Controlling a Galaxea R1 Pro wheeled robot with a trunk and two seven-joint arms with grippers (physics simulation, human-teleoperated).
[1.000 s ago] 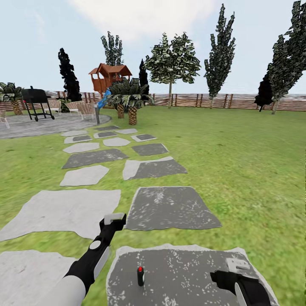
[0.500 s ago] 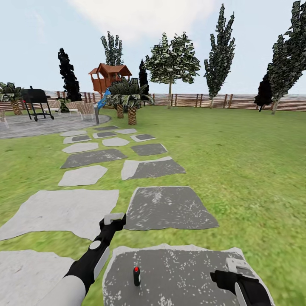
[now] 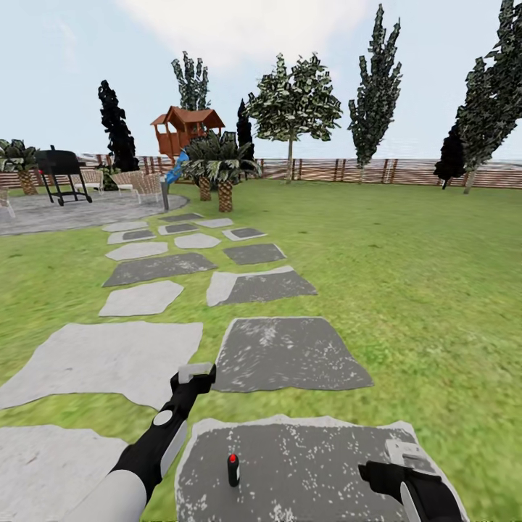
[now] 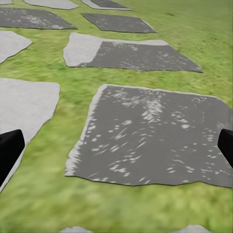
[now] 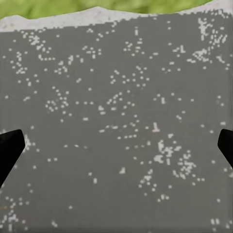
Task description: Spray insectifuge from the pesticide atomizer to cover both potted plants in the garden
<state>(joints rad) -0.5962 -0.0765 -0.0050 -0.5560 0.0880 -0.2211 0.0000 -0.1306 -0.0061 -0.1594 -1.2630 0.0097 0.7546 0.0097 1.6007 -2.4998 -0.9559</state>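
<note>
Two arms reach forward over the garden (image 3: 406, 275), and going left to right the head view takes in a black grill (image 3: 61, 171) on a grey patio (image 3: 65, 212), the left arm with the left gripper (image 3: 194, 375) over grass between slabs, a small black object with a red top (image 3: 233, 470) upright on the nearest dark slab (image 3: 304, 464), and the right gripper (image 3: 406, 464) above that slab's right part. That red-topped object is, by my judgement, the pesticide atomizer, though it is too small to be sure. Left jaws stand spread wide in the left wrist view, with a dark slab (image 4: 155, 138) between the tips; right jaws are likewise spread, empty, over speckled stone (image 5: 116, 121). The step in hand looks like the approach for the pick-up, nothing grasped yet. Next, one arm needs to come down around the upright object and close without tipping it. Count: one atomizer candidate, two grippers, about a dozen paving slabs, one wooden playhouse (image 3: 185, 129), one slat fence (image 3: 348, 171). Low rosette plants can be made out from here
</note>
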